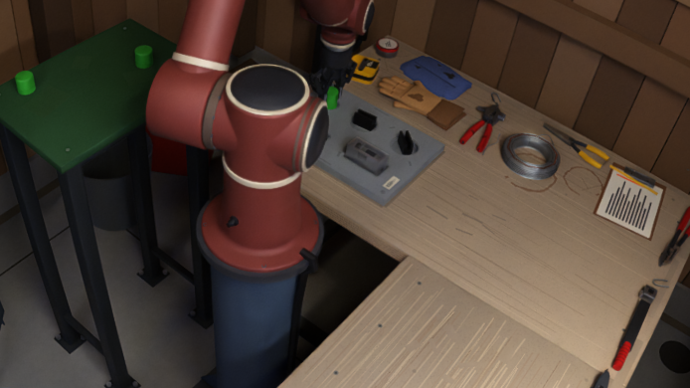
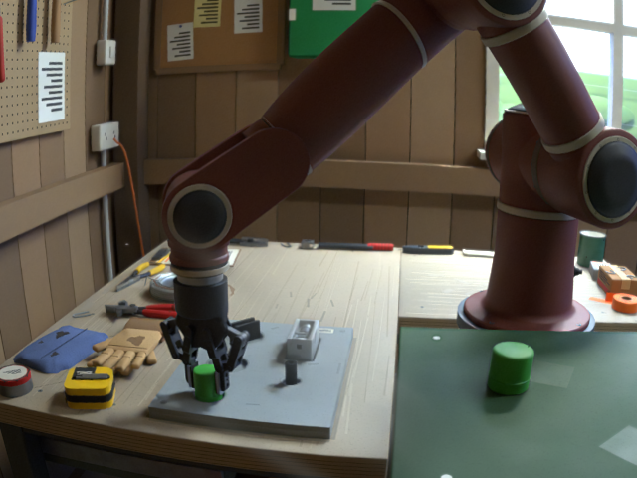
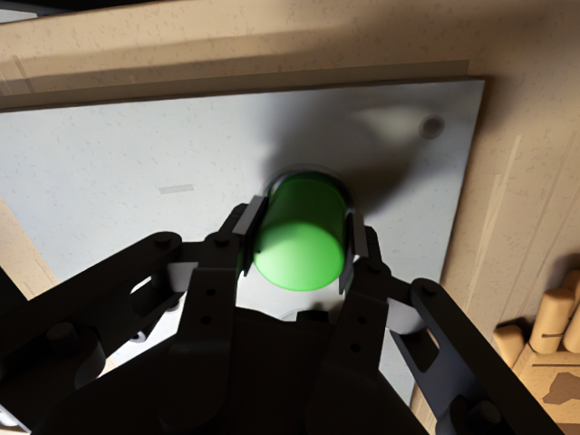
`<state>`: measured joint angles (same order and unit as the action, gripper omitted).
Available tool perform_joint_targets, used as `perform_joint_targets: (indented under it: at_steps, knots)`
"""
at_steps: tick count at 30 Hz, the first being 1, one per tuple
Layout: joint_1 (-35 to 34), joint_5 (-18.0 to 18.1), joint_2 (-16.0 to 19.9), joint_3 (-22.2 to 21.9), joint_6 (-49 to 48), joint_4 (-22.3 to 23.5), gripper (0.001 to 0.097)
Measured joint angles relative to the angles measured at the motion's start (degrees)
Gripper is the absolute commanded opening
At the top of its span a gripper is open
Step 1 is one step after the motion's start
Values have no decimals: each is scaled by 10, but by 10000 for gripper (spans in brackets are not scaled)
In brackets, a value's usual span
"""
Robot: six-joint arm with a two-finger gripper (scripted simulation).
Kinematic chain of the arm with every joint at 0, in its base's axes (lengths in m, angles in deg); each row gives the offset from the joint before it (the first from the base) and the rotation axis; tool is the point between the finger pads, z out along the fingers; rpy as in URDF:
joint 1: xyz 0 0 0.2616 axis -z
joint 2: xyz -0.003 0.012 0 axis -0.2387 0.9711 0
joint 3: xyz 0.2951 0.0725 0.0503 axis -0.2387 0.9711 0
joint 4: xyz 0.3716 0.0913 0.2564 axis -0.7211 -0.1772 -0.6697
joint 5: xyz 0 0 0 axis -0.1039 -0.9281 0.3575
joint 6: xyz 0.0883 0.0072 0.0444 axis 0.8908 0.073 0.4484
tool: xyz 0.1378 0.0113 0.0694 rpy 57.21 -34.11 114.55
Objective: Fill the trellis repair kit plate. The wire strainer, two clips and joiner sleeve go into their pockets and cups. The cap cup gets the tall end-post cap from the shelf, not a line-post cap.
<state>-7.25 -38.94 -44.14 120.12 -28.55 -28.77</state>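
Observation:
The tall green end-post cap (image 3: 302, 229) (image 2: 206, 383) (image 1: 332, 97) stands upright in my closed gripper (image 3: 300, 243) (image 2: 208, 378). I hold it low over the cap cup at the corner of the grey kit plate (image 2: 257, 381) (image 1: 378, 149). Its base sits at the cup's rim. On the plate the wire strainer (image 1: 367, 155) (image 2: 302, 338) lies in its pocket. Two black clips (image 1: 364, 119) (image 1: 405, 143) sit in theirs. The dark joiner sleeve (image 2: 291, 372) stands upright in its cup. Two green caps (image 1: 25, 82) (image 1: 143, 56) stand on the green shelf (image 1: 74, 94).
A yellow tape measure (image 2: 89, 387), tan glove (image 2: 126, 348) and blue cloth (image 2: 59, 347) lie beside the plate. Red pliers (image 1: 479, 127), a wire coil (image 1: 530, 155) and a clipboard (image 1: 630, 201) lie further along the bench. The arm's base (image 1: 258, 219) stands between shelf and bench.

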Motion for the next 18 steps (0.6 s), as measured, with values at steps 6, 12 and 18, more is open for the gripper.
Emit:
perform_joint_targets:
  at_steps: [6, 12, 18]
  knots:
    - [0, 0, 0, 0, 0, 0, 80]
    - [0, 0, 0, 0, 0, 0, 190]
    - [0, 0, 0, 0, 0, 0, 310]
